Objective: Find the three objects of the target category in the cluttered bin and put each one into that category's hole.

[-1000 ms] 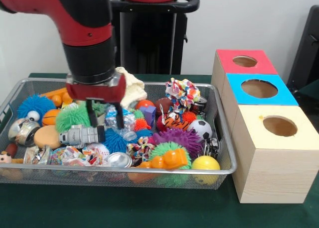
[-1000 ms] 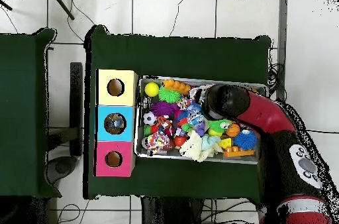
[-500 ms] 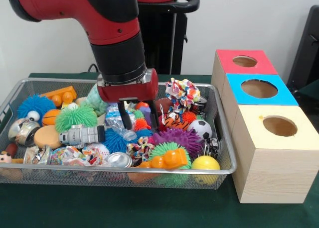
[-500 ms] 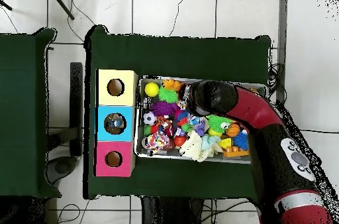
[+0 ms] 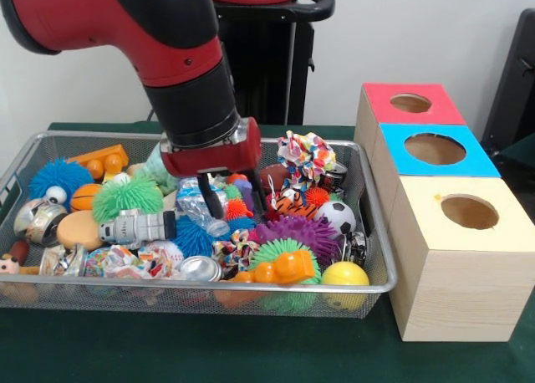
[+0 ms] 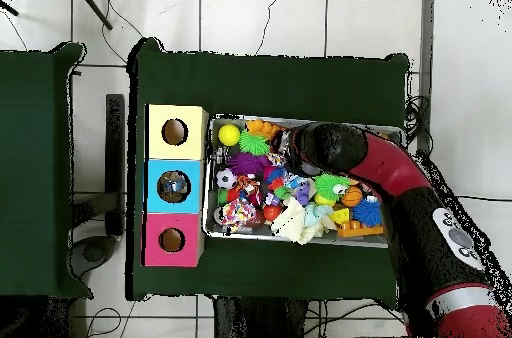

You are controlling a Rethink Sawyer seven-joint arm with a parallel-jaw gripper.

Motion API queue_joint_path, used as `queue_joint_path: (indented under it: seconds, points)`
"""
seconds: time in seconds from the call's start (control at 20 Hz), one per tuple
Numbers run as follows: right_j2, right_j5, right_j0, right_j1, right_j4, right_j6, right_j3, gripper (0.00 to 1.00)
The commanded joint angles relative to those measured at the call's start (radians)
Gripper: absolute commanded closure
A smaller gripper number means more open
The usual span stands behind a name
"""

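Mid-bin (image 5: 380,232), pincer (image 5: 234,201) spread, toys crowding

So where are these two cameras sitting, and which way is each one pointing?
Front view: low, across the table from the robot, facing the wire bin of toys and three boxes; the red arm comes down from above, jaws open over the toys.
Overhead view: above the table, looking straight down; the arm reaches in from the bottom right.
Shared: bin, boxes, arm and yellow ball.
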Motion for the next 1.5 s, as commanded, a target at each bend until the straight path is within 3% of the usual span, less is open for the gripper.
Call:
queue_joint_path:
  seconds: [0.05,0.15,0.45,0.65,1.5]
  points:
    - [0.115,0.142,-0.071,0.040,-0.090,-0.247,0.095,0.00]
    - [0.126,0.138,-0.086,0.022,-0.098,-0.235,0.126,0.00]
    - [0.155,0.137,-0.117,0.035,-0.134,-0.234,0.124,0.00]
    - [0.171,0.168,-0.129,0.061,-0.158,-0.255,0.069,0.00]
    - [0.226,0.309,-0.206,0.081,-0.249,-0.312,-0.039,0.00]
